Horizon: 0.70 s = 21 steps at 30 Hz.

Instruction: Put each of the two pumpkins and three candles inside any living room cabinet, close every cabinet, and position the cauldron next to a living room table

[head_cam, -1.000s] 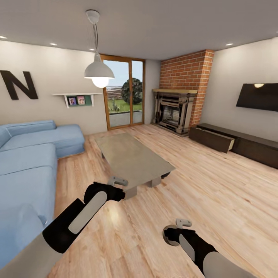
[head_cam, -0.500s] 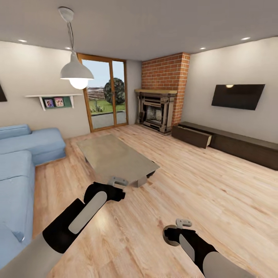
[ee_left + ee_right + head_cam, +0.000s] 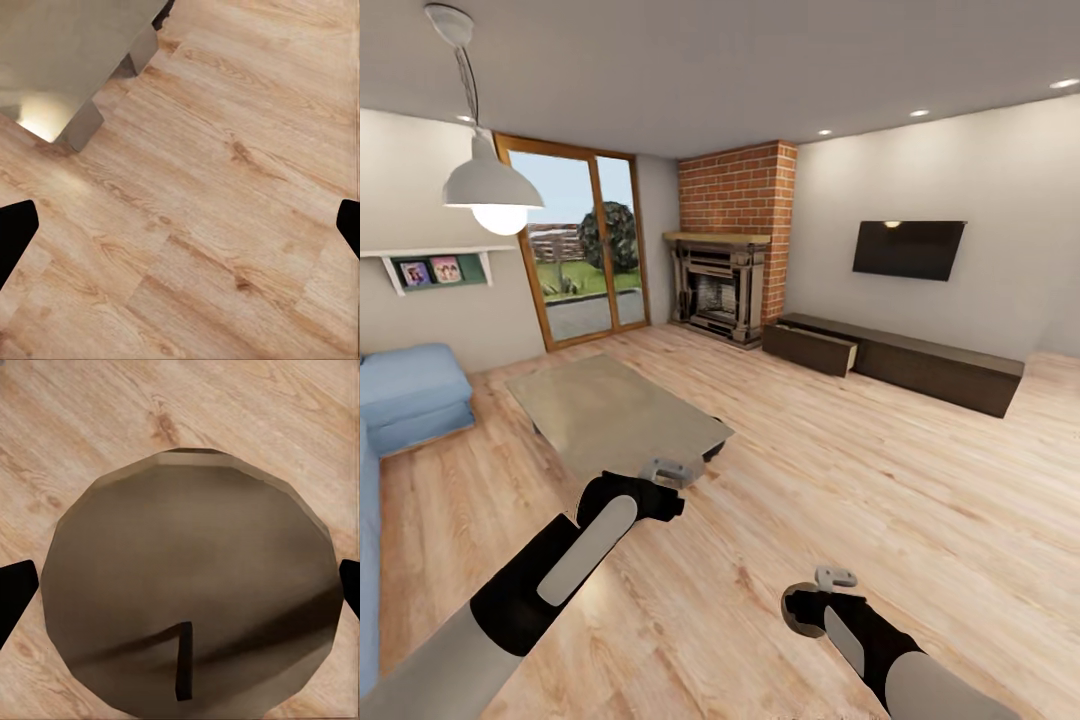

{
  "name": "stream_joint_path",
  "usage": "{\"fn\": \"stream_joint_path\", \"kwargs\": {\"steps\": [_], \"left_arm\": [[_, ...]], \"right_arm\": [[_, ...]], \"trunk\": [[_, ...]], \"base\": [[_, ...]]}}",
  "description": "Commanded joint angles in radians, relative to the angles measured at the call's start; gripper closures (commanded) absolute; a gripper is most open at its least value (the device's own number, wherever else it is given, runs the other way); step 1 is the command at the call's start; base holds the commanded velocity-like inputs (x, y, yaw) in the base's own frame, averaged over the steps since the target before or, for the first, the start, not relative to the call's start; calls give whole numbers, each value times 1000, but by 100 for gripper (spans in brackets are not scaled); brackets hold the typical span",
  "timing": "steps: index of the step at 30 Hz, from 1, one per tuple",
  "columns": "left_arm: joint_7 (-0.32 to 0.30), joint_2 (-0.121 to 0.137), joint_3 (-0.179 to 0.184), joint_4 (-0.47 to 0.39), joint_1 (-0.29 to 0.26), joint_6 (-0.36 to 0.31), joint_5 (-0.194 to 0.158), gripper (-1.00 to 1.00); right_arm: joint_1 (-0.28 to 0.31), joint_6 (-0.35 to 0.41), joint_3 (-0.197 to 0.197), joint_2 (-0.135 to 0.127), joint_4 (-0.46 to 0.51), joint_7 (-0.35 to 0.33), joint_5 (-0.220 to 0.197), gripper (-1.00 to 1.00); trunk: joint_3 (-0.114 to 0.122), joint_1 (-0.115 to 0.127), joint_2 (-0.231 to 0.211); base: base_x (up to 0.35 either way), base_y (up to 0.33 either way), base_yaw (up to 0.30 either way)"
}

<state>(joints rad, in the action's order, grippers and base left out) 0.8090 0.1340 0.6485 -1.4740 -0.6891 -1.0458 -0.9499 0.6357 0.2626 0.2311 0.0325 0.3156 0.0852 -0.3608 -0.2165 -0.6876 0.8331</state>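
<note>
The cabinet (image 3: 920,362) stood along the far wall at about 2 o'clock from the robot, below the television (image 3: 908,248). One drawer (image 3: 812,350) at its end nearest the fireplace (image 3: 720,285) was pulled out; the other fronts looked flush. The coffee table (image 3: 615,415) lay on the floor at about 11 o'clock, near the left arm and well apart from the cabinet.

The left gripper (image 3: 665,469) hung over bare floor just beside the table's near corner. In its wrist view the fingertips (image 3: 16,229) sat at opposite edges: jaws spread, holding nothing. The right gripper (image 3: 836,577) hung low at about 5 o'clock, its jaws also spread. A round brown candle was held between them.

Judged step: travel, with a candle in the right gripper. The next move calls for carrying the candle to the open drawer.
</note>
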Motion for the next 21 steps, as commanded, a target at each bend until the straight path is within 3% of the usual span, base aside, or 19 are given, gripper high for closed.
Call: {"fn": "stream_joint_path", "kwargs": {"steps": [1,21], "left_arm": [[10,1,2,-1,-1,-1,-9,-100],[10,-7,2,0,-1,-1,-10,-100]], "right_arm": [[1,4,8,0,2,8,-10,100],[1,4,8,-1,0,8,-10,100]], "trunk": [[2,4,-6],[64,80,-146]], "base": [[0,0,-292],[0,0,-292]]}}
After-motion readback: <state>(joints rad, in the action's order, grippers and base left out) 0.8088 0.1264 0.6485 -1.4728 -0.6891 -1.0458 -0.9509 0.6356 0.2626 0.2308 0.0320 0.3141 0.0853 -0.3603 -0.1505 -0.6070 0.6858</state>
